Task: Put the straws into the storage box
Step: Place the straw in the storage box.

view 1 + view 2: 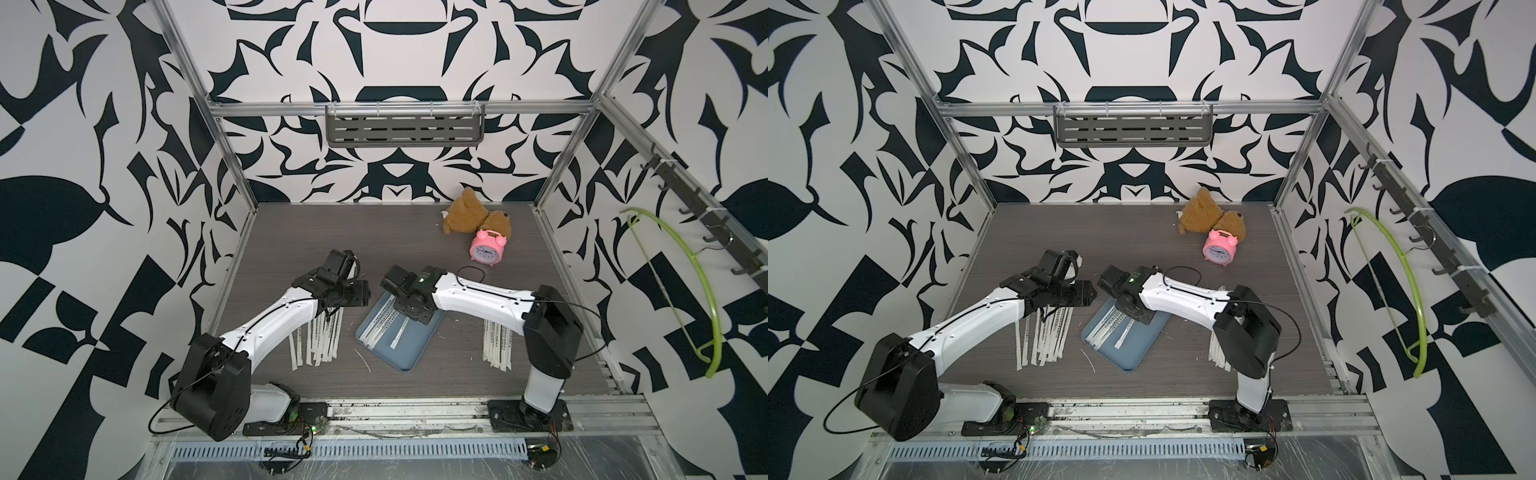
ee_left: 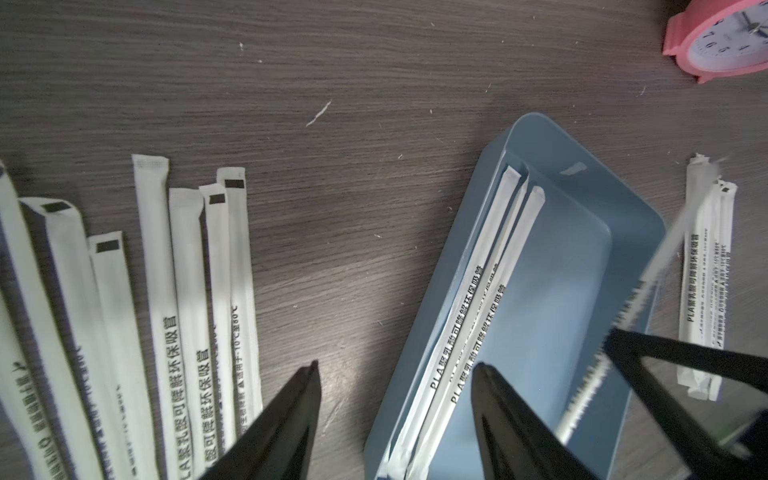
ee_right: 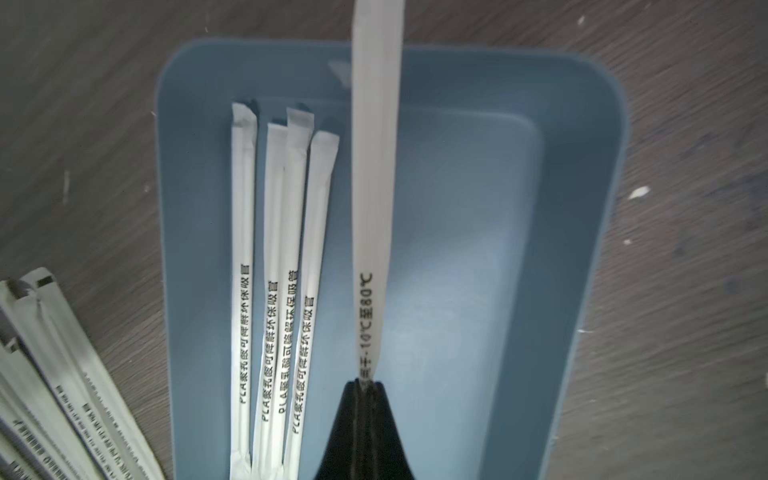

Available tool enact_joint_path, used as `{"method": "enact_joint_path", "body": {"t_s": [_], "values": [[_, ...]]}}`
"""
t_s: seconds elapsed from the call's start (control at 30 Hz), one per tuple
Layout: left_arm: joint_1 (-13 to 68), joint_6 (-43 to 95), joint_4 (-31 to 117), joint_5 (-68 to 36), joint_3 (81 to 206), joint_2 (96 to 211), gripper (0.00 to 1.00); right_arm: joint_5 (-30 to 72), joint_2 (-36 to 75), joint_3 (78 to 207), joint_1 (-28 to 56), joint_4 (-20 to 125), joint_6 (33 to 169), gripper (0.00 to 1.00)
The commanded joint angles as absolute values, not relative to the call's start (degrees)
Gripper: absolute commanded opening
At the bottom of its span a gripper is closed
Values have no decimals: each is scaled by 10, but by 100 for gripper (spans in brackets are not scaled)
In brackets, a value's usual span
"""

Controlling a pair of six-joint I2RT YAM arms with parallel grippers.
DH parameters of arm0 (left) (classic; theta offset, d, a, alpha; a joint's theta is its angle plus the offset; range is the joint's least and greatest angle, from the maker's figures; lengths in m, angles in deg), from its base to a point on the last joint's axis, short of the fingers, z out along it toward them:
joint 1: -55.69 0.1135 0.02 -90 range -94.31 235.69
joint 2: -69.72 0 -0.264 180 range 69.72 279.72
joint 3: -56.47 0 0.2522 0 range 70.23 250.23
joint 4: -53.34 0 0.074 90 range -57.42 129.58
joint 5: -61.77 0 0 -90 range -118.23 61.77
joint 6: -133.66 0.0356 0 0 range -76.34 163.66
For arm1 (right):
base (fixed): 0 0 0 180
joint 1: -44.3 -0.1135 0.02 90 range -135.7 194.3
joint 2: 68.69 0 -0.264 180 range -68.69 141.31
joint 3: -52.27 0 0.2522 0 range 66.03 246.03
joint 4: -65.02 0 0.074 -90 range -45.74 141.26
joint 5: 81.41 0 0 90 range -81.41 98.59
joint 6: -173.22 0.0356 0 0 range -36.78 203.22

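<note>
The right gripper [image 3: 365, 384] was pinched shut on one straw [image 3: 376, 166] above the storage box [image 3: 598, 166], where four straws [image 3: 286, 249] lay. The left gripper [image 2: 397, 365] hung open and empty just beside the box, over loose straws [image 1: 318, 340]. More straws [image 1: 496, 345] lay on the box's other side. A pink clock [image 1: 487, 248] and a teddy bear [image 1: 467, 216] sat well beyond the box.

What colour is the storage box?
The storage box is plain blue-grey, with no pattern; it shows best in the right wrist view.

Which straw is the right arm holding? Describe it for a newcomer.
Find the blue-grey storage box mid-table, between the arms. Above it, the right gripper has its fingers shut on one straw. Unlike the four straws lying flat inside, this one is pinched near its middle and reaches past the rim.
</note>
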State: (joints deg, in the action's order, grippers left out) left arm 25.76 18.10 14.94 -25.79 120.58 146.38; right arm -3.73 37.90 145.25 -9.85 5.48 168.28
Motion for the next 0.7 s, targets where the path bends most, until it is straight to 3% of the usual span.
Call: {"method": "enact_joint_path", "body": {"t_s": [0.0,0.67], "values": [[257,184,141,-260,1188,1447,65,9,392,1465,-100,66,1739,0],[257,194,137,-264,1182,1447,65,72,448,1473,-96,124,1752,0]]}}
